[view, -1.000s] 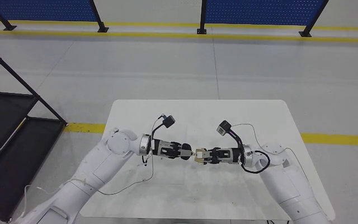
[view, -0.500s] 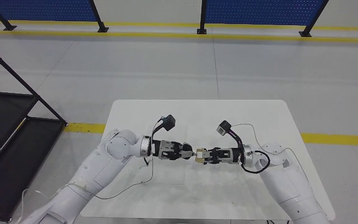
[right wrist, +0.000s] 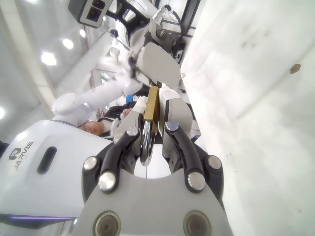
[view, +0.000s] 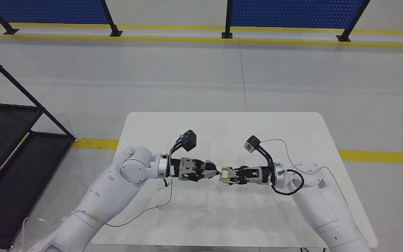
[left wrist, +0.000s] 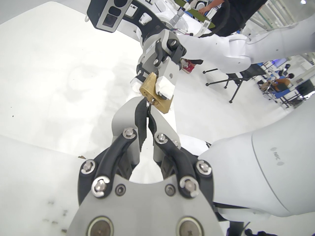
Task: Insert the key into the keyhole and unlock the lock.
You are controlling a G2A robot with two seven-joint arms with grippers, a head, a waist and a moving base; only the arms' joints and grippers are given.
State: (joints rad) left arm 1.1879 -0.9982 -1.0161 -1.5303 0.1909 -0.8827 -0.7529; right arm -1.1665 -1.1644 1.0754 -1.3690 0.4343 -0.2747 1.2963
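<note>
I am pinching the key point(left wrist: 149, 102) in the narrowed left pincer point(left wrist: 147, 104), tip at the keyhole, at 9 o'clock of the lock point(left wrist: 155, 94) that the right pincer point(right wrist: 153, 98) is clamping above mid-table point(view: 189, 132); any misalignment while turning is risking a jam or a slipped key.

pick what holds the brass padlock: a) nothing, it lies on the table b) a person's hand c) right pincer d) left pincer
c: the right pincer is clamped on the brass padlock, while the left pincer holds the key at its keyhole end.
</note>
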